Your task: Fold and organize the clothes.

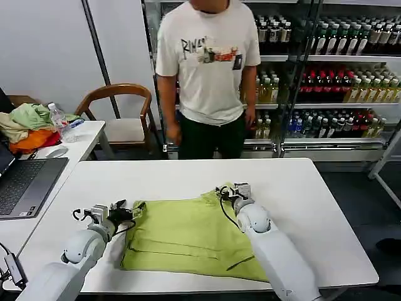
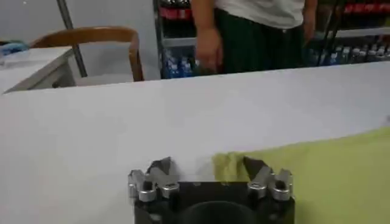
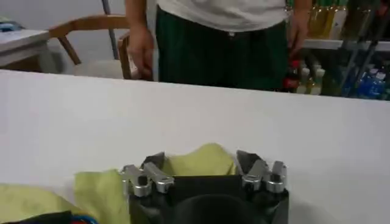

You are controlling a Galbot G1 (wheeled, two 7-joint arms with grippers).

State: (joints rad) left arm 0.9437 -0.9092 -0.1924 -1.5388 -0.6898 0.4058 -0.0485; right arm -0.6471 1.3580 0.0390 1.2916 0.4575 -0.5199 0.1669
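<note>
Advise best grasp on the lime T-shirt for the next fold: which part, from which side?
Judging by pose: the T-shirt lies flat, partly folded. Pinch its far corners, where the left gripper and right gripper already sit with open jaws, coming low from the near side.

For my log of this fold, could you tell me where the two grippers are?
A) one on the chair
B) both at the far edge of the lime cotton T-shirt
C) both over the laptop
B: the left gripper and right gripper, fingers open, sit at the far edge of the lime cotton T-shirt on the white table.
</note>
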